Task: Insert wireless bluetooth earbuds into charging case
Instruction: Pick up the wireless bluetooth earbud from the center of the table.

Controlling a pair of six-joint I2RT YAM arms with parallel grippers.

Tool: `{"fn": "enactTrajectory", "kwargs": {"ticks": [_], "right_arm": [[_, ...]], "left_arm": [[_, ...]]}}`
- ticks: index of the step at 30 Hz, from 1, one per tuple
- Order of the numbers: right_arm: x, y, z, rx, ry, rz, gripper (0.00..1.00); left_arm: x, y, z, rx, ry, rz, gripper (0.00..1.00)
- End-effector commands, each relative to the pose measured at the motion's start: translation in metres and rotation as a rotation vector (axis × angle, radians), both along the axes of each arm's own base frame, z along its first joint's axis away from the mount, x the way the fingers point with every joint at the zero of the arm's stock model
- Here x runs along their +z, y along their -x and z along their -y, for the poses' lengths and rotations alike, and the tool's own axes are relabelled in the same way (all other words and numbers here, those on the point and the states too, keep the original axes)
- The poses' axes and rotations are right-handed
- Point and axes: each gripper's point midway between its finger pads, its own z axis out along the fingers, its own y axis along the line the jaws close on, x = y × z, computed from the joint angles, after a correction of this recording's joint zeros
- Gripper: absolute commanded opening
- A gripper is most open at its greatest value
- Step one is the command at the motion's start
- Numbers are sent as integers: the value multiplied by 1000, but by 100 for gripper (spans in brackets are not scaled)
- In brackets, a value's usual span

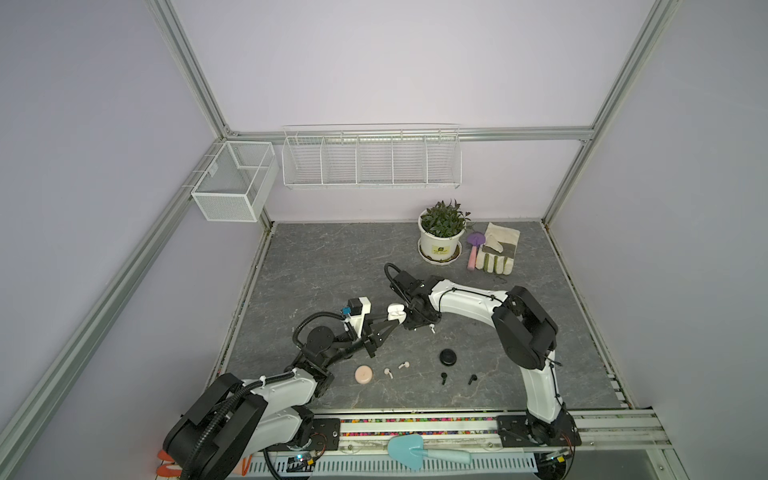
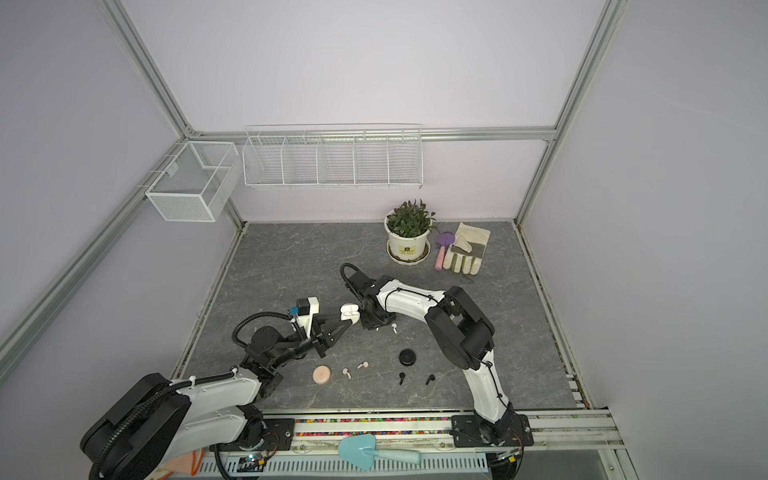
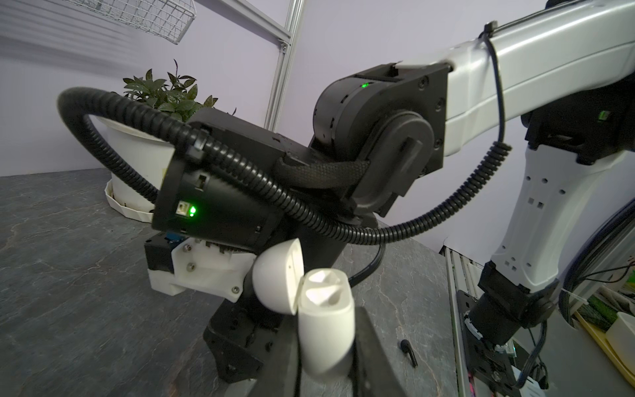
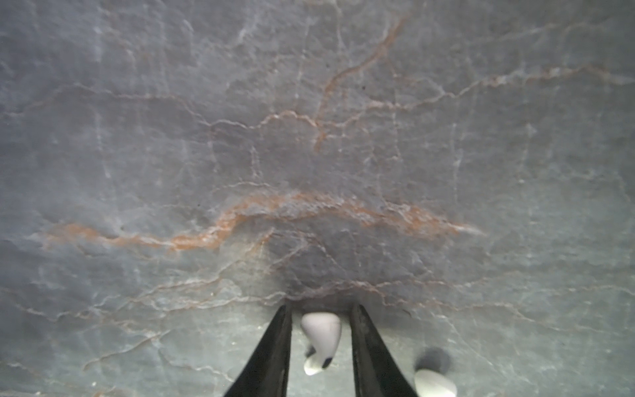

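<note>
My left gripper (image 3: 326, 326) is shut on a white charging case (image 3: 324, 330), held above the table with its lid (image 3: 278, 278) flipped open; both top views show the case (image 1: 395, 312) (image 2: 350, 311). My right gripper (image 4: 321, 306) points straight down at the table. A white earbud (image 4: 321, 331) lies between its fingers (image 4: 275, 350), a narrow gap showing on each side. A second white earbud (image 4: 434, 383) (image 1: 432, 328) lies just beside it. Two pale pink earbuds (image 1: 388, 372) (image 1: 403, 365) and two black earbuds (image 1: 444, 377) (image 1: 472, 378) lie nearer the front.
A round pink puck (image 1: 364, 374) and a round black puck (image 1: 448, 357) sit closed by the loose earbuds. A potted plant (image 1: 441, 245), a purple trowel (image 1: 473, 245) and a glove (image 1: 496, 249) stand at the back right. A blue trowel (image 1: 415, 451) lies on the front rail.
</note>
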Motion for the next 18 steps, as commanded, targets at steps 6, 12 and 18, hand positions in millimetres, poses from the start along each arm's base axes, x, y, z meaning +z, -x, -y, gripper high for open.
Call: {"fn": "enactTrajectory", "kwargs": {"ticks": [6, 12, 18], "right_arm": [[-5, 1, 5, -13, 33, -12, 30], [-5, 0, 8, -13, 44, -5, 25], [-2, 0, 9, -12, 45, 1, 23]], "left_arm": [[12, 0, 0, 7, 25, 51, 0], [12, 0, -1, 7, 26, 50, 0], [14, 0, -1, 7, 28, 54, 0]]}}
